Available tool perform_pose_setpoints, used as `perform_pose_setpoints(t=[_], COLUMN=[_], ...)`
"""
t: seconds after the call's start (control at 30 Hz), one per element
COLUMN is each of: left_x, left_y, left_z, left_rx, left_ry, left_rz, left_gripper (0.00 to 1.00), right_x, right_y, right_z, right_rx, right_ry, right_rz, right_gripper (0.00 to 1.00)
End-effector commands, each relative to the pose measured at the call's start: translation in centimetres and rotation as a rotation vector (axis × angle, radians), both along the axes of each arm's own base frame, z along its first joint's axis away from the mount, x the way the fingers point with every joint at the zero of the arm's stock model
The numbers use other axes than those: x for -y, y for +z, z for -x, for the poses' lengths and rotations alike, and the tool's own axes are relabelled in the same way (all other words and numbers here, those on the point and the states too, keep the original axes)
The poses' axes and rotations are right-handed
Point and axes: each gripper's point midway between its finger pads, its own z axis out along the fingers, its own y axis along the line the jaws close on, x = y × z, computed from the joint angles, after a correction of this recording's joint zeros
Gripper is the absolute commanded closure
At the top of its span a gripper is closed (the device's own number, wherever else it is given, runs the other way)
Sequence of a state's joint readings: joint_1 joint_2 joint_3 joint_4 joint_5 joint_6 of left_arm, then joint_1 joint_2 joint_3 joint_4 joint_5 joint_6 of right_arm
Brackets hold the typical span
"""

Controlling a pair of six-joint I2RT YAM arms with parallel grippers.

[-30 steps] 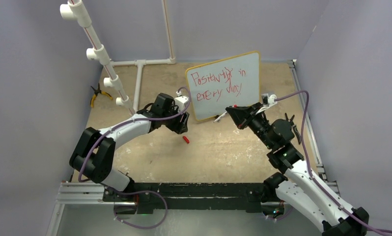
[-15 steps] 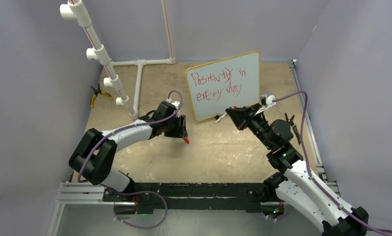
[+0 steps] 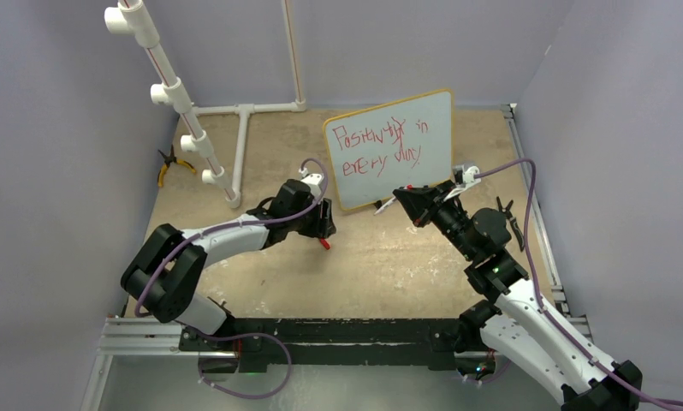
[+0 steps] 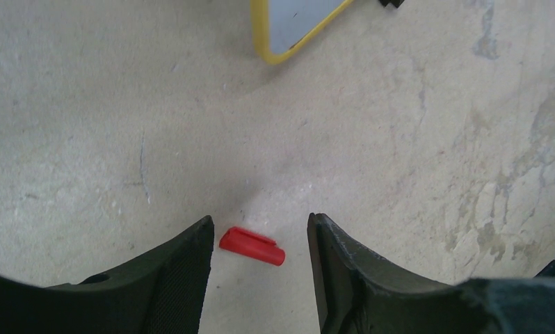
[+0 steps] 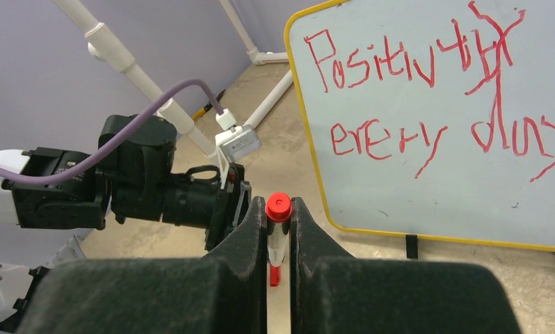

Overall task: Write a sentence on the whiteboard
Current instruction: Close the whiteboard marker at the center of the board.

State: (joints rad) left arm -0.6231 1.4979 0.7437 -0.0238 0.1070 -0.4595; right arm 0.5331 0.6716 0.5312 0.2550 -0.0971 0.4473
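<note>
At the back of the table (image 3: pixel 261 274) stands the whiteboard (image 3: pixel 389 147), propped upright on small black feet (image 5: pixel 412 245), its yellow frame turned a little so that its left end sits nearer than its right. On it the sentence (image 3: pixel 379 145) runs in thin red scrawl over two lines. The upper one reads roughly "Positivity in", with the end of the first word overwritten and crossed by heavy strokes. The lower one reads roughly "every day". No brand or printed label can be read anywhere.

Just near of the board's lower right part, the right gripper (image 5: pixel 279 209) pinches a red marker (image 5: pixel 278 207) between its fingers, the round red end facing the wrist camera.

To the left of the board's near left corner, the left gripper (image 4: pixel 259 229) hangs low over the table with its jaws spread. A small red cap (image 4: pixel 252 245) lies on the surface in the gap, closer to the left finger. Whether it touches either finger cannot be told.

At the far left a white pipe frame (image 3: pixel 180 98) rises, and yellow-handled pliers (image 3: pixel 169 164) lie beside it.
</note>
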Motion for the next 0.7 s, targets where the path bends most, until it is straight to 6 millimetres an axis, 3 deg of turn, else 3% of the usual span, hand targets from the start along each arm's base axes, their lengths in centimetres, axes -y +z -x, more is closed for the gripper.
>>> perform_pose_setpoints(t=[0.0,0.3,0.67], left_x=[2.8,3.2,2.1], left_y=[2.5,-0.1,-1.1], left_z=[-2.1,-0.6,2.8], left_rx=[0.123,0.027,-0.042], left_ry=[-0.090,-0.131,-0.197], left_rz=[0.098,0.094,0.079], left_gripper=[0.49,0.51,0.50], right_x=[-0.2,-0.1,-0.1], right_y=[0.6,0.6,0.5], right_z=[0.2,0.2,0.1], right_rx=[0.037,0.033,0.031], right_ry=[0.014,0.012,0.010], right_rz=[0.002,0.006,0.000], right_gripper=[1.00,1.00,1.00])
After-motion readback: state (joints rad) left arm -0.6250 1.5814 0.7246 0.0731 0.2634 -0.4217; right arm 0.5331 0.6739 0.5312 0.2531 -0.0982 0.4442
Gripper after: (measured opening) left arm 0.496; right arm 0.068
